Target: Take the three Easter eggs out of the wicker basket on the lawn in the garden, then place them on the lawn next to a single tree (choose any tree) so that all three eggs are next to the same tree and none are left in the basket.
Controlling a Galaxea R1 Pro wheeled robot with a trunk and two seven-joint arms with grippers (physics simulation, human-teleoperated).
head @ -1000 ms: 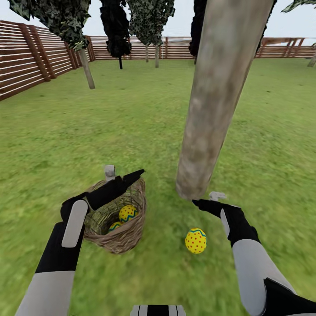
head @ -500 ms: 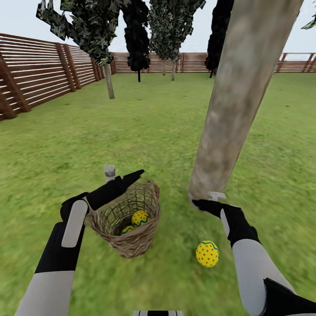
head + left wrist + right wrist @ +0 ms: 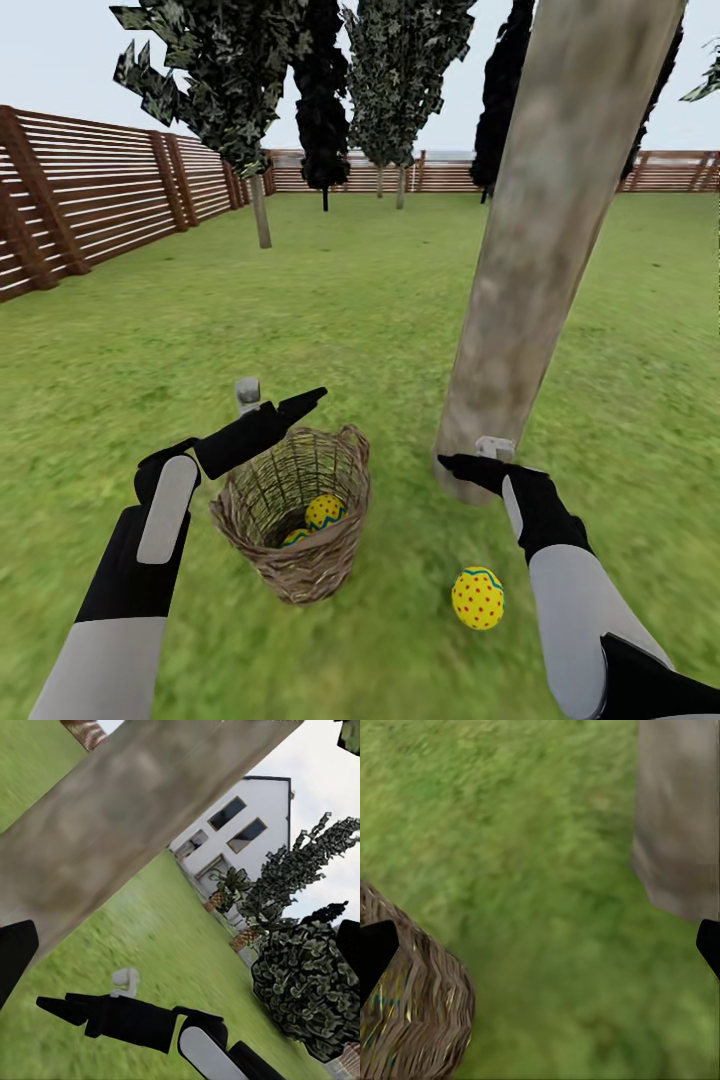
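Note:
The wicker basket (image 3: pixel 300 560) stands upright on the lawn (image 3: pixel 330 300) and holds two yellow Easter eggs (image 3: pixel 326 510), one half hidden behind the rim (image 3: pixel 296 537). A third egg (image 3: pixel 478 598) lies on the grass close to the thick grey tree trunk (image 3: pixel 540 250). My left gripper (image 3: pixel 300 405) hovers open above the basket's far left rim, holding nothing. My right gripper (image 3: pixel 460 463) hangs open and empty just in front of the trunk's base, above and left of the lying egg. The right wrist view shows the basket wall (image 3: pixel 412 1012) and the trunk (image 3: pixel 679 817).
A brown slatted fence (image 3: pixel 90 210) runs along the left and back. Thin-trunked and dark narrow trees (image 3: pixel 260 200) stand far off. The left wrist view shows a white house (image 3: pixel 232 832), bushes (image 3: pixel 307 982) and my right arm (image 3: pixel 135 1020). Open grass lies all around.
The whole head view has shifted, so the camera has moved: basket, trunk and lying egg sit further right and lower. Both arms keep their pose and both grippers stay open.

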